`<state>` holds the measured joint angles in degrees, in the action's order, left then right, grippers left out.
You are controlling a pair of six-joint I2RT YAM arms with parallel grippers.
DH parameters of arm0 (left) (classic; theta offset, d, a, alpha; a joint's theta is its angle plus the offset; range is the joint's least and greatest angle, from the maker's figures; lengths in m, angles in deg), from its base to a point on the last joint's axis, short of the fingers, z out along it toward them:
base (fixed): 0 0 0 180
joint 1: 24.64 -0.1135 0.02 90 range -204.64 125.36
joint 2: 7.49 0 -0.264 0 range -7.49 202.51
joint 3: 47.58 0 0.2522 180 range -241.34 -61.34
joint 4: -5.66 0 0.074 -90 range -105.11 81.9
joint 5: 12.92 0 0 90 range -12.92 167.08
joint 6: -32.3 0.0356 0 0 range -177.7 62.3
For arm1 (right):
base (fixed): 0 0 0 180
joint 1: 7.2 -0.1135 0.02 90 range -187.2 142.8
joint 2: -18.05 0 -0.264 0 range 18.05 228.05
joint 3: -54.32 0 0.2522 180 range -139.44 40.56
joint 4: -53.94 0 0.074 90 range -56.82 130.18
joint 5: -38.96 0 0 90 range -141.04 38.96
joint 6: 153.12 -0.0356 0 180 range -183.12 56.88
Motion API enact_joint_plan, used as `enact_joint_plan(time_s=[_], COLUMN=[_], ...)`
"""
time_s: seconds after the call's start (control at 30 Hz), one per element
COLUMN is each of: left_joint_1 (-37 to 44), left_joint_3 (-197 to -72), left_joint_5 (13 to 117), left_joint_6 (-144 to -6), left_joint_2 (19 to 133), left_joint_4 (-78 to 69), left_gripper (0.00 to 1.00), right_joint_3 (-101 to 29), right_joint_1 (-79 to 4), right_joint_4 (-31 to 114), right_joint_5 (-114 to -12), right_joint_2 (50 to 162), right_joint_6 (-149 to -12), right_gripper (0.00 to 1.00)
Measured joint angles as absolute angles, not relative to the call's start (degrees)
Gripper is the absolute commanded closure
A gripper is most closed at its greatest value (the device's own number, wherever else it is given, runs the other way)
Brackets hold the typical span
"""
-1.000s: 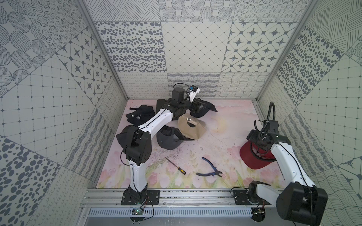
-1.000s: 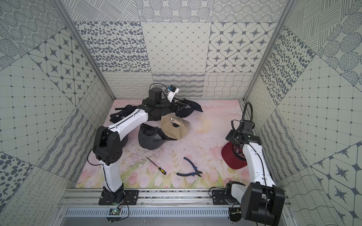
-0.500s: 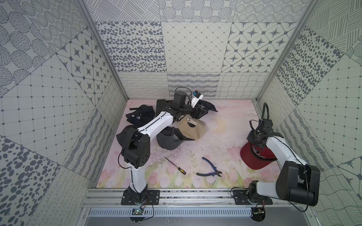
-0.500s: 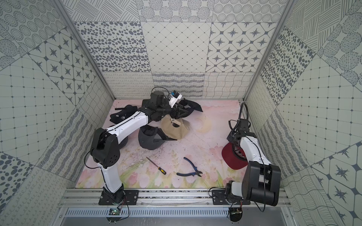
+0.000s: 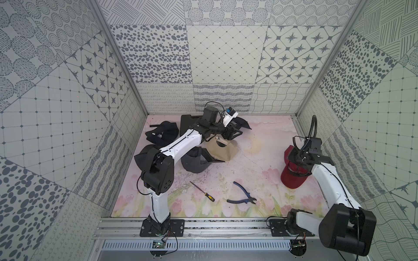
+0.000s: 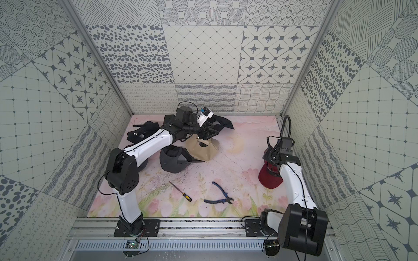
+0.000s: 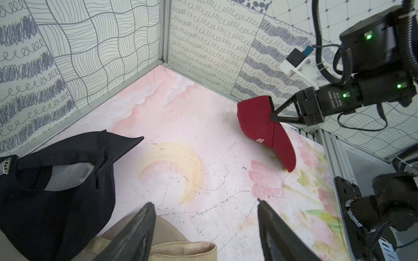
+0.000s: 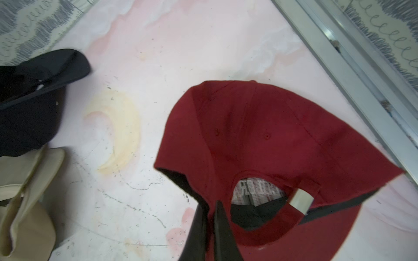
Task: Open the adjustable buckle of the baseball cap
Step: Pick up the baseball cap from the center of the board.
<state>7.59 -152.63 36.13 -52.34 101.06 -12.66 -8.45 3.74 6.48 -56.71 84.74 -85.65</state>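
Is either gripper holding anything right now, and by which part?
The right gripper is shut on the red cap, pinching its back rim beside the strap opening. The left gripper is open, holding nothing.

Bright, even light; soft shadows

Pair of tabletop arms. The left arm [image 5: 181, 144] had white link shells and black joint housings; the right arm [image 5: 325, 180] matched, with a thin black cable along its white link and a ribbed black hose [image 5: 313, 126] at right of frame. Black base plates [image 5: 177, 228], lower frame, showed small screws. Upper right in the left wrist view: wrist camera [image 7: 298, 61], black box on white bracket, blue tab. The right gripper [image 7: 274, 117] was black, with triangular open-frame fingers, white lettering, green lamps [image 7: 368, 36] behind
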Motion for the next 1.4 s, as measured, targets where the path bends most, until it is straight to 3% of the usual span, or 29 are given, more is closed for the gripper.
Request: enact_joint_plan(time_s=[0.63, 1.1, 1.4], left_joint_1=[9.42, 7.37, 5.01], left_joint_3=[-153.13, -153.48, -153.46], left_joint_5=[31.89, 34.54, 35.89], left_joint_6=[-49.5, -56.56, -63.94], left_joint_2=[100.99, 97.96, 98.02], left_joint_4=[-15.13, -15.18, -15.13], left_gripper=[0.28, 0.29, 0.29], right_joint_3=[-15.31, -15.99, -15.97], right_joint_1=[-5.81, -17.37, -19.3], right_joint_4=[7.91, 12.98, 16.58], right_joint_5=[-74.02, -75.7, -73.74], right_joint_2=[80.11, 80.63, 80.72], right_joint_6=[-84.05, -71.35, -65.95], right_gripper=[1.0, 1.0, 1.0])
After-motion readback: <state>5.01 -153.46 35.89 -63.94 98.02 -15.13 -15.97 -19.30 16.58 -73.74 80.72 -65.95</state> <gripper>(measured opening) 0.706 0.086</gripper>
